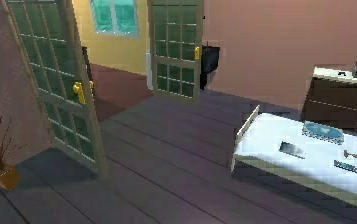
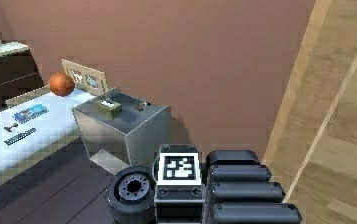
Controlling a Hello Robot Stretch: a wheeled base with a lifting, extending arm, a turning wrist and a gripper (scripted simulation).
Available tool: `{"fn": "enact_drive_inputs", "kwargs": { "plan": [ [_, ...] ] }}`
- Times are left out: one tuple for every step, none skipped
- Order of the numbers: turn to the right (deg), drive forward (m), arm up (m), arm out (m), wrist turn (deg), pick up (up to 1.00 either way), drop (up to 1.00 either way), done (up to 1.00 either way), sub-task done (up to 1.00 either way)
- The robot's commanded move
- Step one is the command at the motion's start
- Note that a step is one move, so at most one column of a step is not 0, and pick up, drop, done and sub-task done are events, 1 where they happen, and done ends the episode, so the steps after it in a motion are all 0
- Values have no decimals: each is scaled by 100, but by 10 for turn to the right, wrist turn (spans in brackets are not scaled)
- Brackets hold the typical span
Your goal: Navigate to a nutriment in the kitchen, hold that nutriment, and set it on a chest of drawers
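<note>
A dark brown chest of drawers (image 1: 338, 100) stands against the wall at the forward view's right, with small pale things on top; its end (image 2: 10, 70) shows at the arm side view's left edge. The arm's dark bar (image 2: 236, 190) lies along the arm side view's bottom with a white marked square (image 2: 176, 167), and the gripper's round dark body (image 2: 133, 191) sits left of it. Its far end cannot be made out, so I cannot tell whether it holds anything.
Two green-paned doors (image 1: 54, 85) (image 1: 176, 48) stand ajar onto a yellow-walled room. A white bed (image 1: 306, 152) (image 2: 21, 135) carries several small items. A grey nightstand (image 2: 121, 130) bears a small box; an orange ball (image 2: 61, 84) lies behind. A potted plant (image 1: 0, 155) stands at the left.
</note>
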Motion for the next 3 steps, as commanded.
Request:
{"fn": "enact_drive_inputs", "kwargs": {
  "plan": [
    [0,60,0,0,0,0,0,0,0],
    [60,0,0,0,0,0,0,0,0],
    [0,95,0,0,0,0,0,0,0]
  ]
}}
